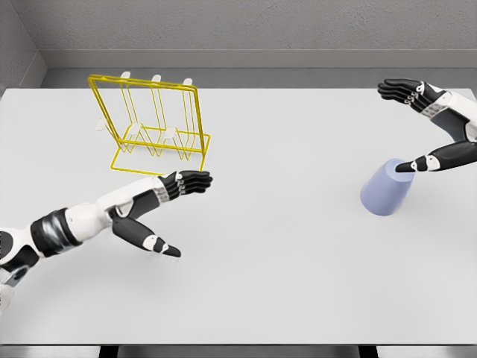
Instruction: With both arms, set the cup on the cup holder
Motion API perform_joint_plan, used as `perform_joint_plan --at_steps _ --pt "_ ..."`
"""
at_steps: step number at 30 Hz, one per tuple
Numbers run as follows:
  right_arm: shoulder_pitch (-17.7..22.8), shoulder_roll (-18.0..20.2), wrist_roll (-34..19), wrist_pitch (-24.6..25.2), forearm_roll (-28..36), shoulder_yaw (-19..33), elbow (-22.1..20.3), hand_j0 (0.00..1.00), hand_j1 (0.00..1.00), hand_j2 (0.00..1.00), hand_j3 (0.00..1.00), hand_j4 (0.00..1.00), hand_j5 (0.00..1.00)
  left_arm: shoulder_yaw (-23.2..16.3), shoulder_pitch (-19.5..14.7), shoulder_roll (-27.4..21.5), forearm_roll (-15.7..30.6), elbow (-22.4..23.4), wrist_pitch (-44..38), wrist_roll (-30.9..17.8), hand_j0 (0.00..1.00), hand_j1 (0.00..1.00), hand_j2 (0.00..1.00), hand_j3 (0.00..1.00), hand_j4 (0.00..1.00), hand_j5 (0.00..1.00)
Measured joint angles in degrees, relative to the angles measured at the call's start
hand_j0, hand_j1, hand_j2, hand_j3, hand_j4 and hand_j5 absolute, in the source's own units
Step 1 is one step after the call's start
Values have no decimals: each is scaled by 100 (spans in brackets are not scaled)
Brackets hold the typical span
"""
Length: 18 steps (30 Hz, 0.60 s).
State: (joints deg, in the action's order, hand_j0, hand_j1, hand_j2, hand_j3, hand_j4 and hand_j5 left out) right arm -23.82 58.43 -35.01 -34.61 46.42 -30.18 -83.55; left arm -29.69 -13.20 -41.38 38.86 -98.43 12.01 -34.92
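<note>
White table (298, 298): cup (386, 188) at right, rack (153, 123) far left. Right hand (428, 127) spread wide, thumb on cup top, no grip. Left hand (168, 205) open, empty. Suggest closing fingers fully round cup before lifting.

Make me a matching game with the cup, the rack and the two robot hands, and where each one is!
Things:
1. cup
2. cup holder
3. left robot hand
4. right robot hand

Places:
A. just in front of the yellow wire rack
B. back left of the table
C. above the cup, thumb touching it
D. right side, purple

Pairs: 1-D, 2-B, 3-A, 4-C
</note>
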Motion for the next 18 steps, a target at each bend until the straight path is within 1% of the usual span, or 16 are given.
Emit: perform_joint_plan --at_steps 1,3,6,7,9,11,13,18 --pt "-9 10 0 -9 -1 -3 1 100 100 100 100 100 100 46 -68 98 34 61 -136 0 100 100 100 100 100 100" --pt "9 24 0 -20 -3 2 14 100 100 100 100 100 100 94 -25 248 43 111 -319 -4 100 100 100 100 100 100" --pt "18 33 0 -29 -6 23 53 100 100 100 100 100 100 117 -33 317 60 119 -461 -6 100 100 100 100 100 100" --pt "26 34 0 -34 -7 28 61 100 100 100 100 100 100 111 -42 340 -44 124 -489 -7 100 100 100 100 100 100" --pt "290 35 -1 -45 -9 32 107 100 100 100 100 100 100 103 -42 377 -328 131 -542 -7 100 100 100 100 100 100" --pt "369 36 0 -48 -1 45 214 100 100 100 100 100 100 102 -33 406 -452 149 -802 -8 100 100 100 100 100 100" --pt "554 37 -1 -51 10 57 369 100 100 100 100 100 100 120 -68 557 -515 291 -1002 -8 100 100 100 100 100 100" --pt "580 31 0 -49 78 95 792 100 100 100 100 100 100 146 -25 676 -544 432 -1040 -8 100 100 100 100 100 100"
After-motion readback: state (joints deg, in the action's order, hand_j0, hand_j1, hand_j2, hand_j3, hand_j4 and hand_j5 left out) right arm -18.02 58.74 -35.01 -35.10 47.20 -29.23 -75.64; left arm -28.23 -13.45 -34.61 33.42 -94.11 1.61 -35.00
